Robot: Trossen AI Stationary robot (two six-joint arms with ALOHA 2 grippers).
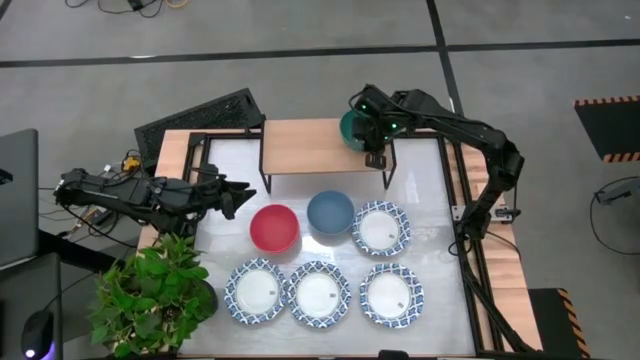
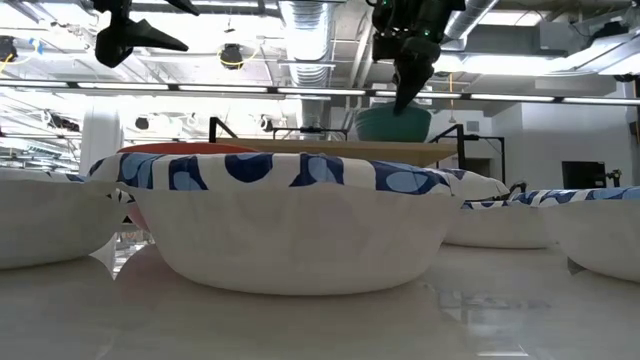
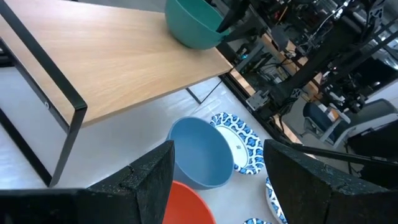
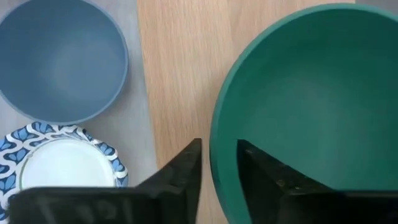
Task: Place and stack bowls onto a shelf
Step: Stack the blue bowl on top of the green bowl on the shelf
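Right hand (image 4: 217,171) astride green bowl (image 4: 311,112) rim

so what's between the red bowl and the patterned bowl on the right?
The blue bowl sits between the red bowl and that patterned bowl, per the high view.

One green bowl (image 1: 352,128), one red bowl (image 1: 273,227), one blue bowl (image 1: 329,213), four patterned bowls (image 1: 381,228), one shelf (image 1: 305,146).

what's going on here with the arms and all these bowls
The right gripper is astride the rim of a green bowl at the right end of the shelf. The left gripper waits open at the table's left. A red bowl, a blue bowl and four patterned bowls sit on the table.
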